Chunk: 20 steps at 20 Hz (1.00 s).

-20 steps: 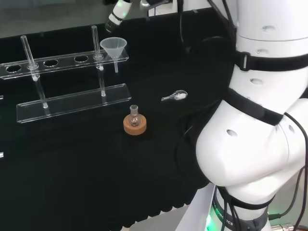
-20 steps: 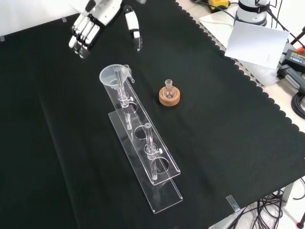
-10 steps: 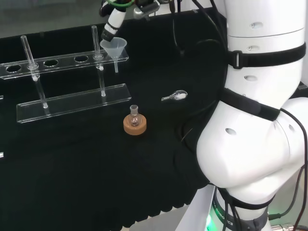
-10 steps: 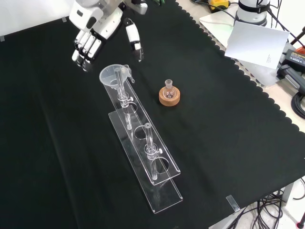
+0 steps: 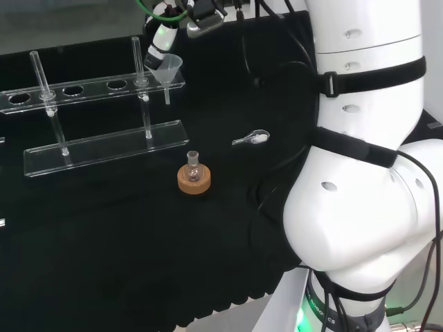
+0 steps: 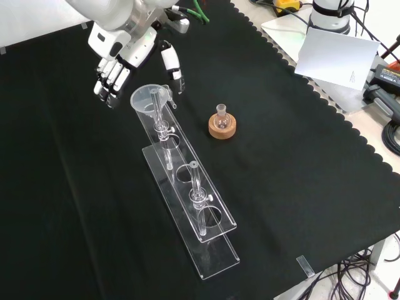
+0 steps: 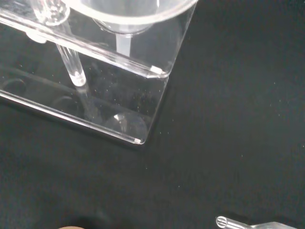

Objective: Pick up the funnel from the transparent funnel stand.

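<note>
Front view: the black and white hand (image 6: 125, 53) hangs over the black cloth of the desk (image 6: 300, 187) at the far end of the clear plastic funnel stand (image 6: 187, 187), its fingers (image 6: 109, 84) straight and pointing down on the left of the clear cone-shaped funnel (image 6: 149, 100), the thumb apart on the funnel's right, so the hand is spread and holds nothing. The funnel sits in the end hole of the stand's upper shelf, its stem hanging down through it. I cannot tell whether any finger touches the funnel's rim. To the right of the stand, apart from it, a small clear glass flask (image 6: 221, 114) stands upright on a round cork ring (image 6: 222, 127).

Head view: one finger of the hand (image 5: 160, 43) reaches down just beside the funnel (image 5: 166, 69) at the right end of the stand (image 5: 104, 142). The flask on its cork ring (image 5: 193, 180) stands nearer the camera, and a small clear spoon-like piece (image 5: 252, 139) lies on the cloth to its right.

Wrist view: the funnel's bowl (image 7: 128, 12) and stem show close above the stand's corner (image 7: 147, 71)
</note>
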### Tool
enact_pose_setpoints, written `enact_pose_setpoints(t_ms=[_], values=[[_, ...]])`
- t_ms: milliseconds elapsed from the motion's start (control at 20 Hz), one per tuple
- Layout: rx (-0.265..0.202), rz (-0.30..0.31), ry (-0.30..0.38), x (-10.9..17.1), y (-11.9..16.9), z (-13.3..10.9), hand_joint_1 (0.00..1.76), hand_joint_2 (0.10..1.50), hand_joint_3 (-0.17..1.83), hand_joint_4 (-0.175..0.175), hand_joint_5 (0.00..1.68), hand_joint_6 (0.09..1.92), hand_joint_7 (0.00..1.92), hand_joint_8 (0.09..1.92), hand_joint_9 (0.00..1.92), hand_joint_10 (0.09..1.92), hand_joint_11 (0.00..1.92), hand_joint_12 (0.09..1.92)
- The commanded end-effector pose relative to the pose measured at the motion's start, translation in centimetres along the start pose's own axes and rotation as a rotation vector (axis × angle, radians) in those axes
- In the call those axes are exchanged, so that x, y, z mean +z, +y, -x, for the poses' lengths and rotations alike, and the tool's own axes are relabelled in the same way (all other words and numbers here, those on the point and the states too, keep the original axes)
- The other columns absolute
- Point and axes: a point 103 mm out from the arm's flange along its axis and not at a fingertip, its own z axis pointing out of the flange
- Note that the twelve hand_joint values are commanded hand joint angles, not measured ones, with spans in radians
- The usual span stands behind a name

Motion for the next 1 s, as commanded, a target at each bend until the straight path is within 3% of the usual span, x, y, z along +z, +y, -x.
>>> enact_pose_setpoints(t_ms=[50,400,800,1000], values=[[0.006,-0.041,0.003,1.1,0.6,0.0,0.51,0.63,0.01,-0.002,0.00,0.09,0.04,0.13,0.01,0.09,0.00,0.90],[-0.020,-0.045,-0.025,1.4,-0.4,-0.7,0.51,0.63,0.01,-0.003,0.00,0.09,0.04,0.14,0.01,0.09,0.00,0.89],[0.000,-0.054,-0.025,2.8,0.5,-1.0,0.50,0.63,0.01,-0.011,0.00,0.09,0.04,0.16,0.04,0.09,0.00,0.88],[0.010,-0.044,-0.034,2.9,1.1,-1.2,0.52,0.64,0.01,-0.012,0.00,0.09,0.04,0.32,0.02,0.19,0.00,0.90]])
